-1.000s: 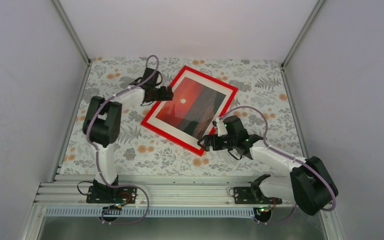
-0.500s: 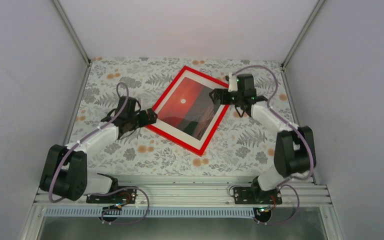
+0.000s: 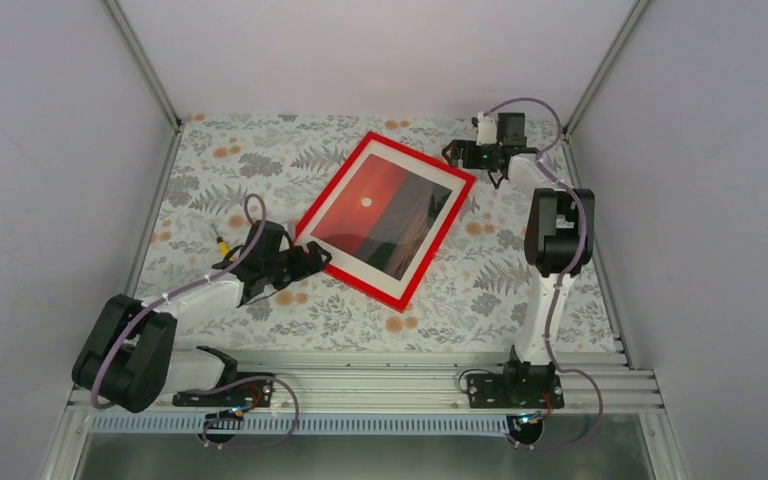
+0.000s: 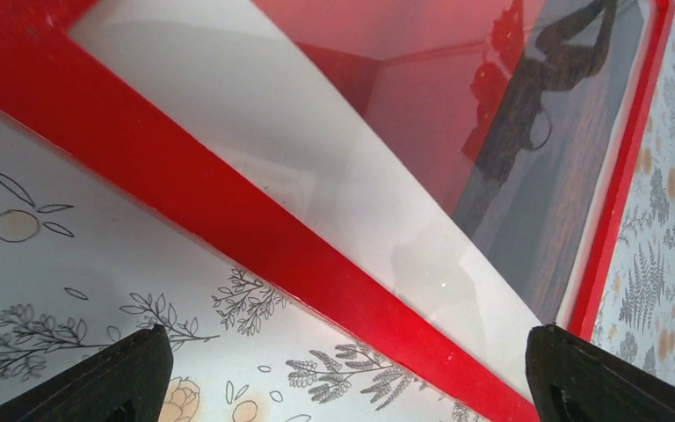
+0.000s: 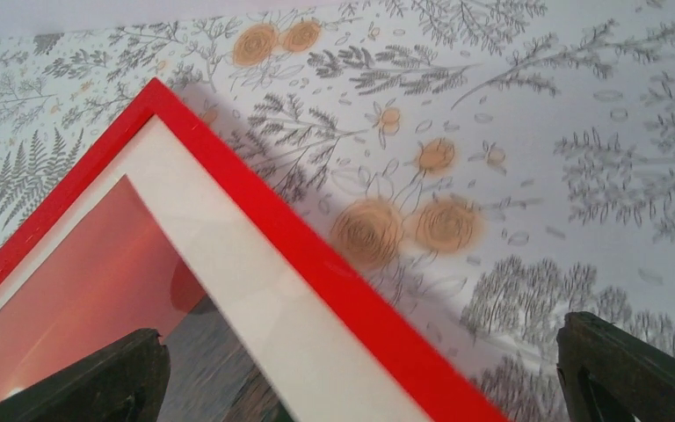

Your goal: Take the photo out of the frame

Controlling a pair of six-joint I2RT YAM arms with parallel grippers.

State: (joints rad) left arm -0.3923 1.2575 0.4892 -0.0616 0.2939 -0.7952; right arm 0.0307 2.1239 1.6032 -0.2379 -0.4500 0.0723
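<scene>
The red frame [image 3: 422, 159] lies flat and face up on the floral table, turned diagonally. The sunset photo [image 3: 385, 215] sits inside it under glass, with a white mat around it. My left gripper [image 3: 317, 259] is open and empty at the frame's near-left edge. In the left wrist view the gripper [image 4: 352, 391] straddles the red rim [image 4: 228, 220], with the photo [image 4: 457, 97] beyond. My right gripper [image 3: 453, 155] is open and empty at the frame's far-right corner. In the right wrist view the gripper [image 5: 360, 382] spans the rim [image 5: 316, 255] and the photo [image 5: 79, 290].
The floral table cover [image 3: 520, 270] surrounds the frame. Grey walls close in the left, right and back sides. A metal rail [image 3: 360, 385] with both arm bases runs along the near edge.
The left gripper has moved from the frame's far-left side to its near-left edge. The right gripper has swung from the near-right edge up to the far-right corner. The frame has not moved.
</scene>
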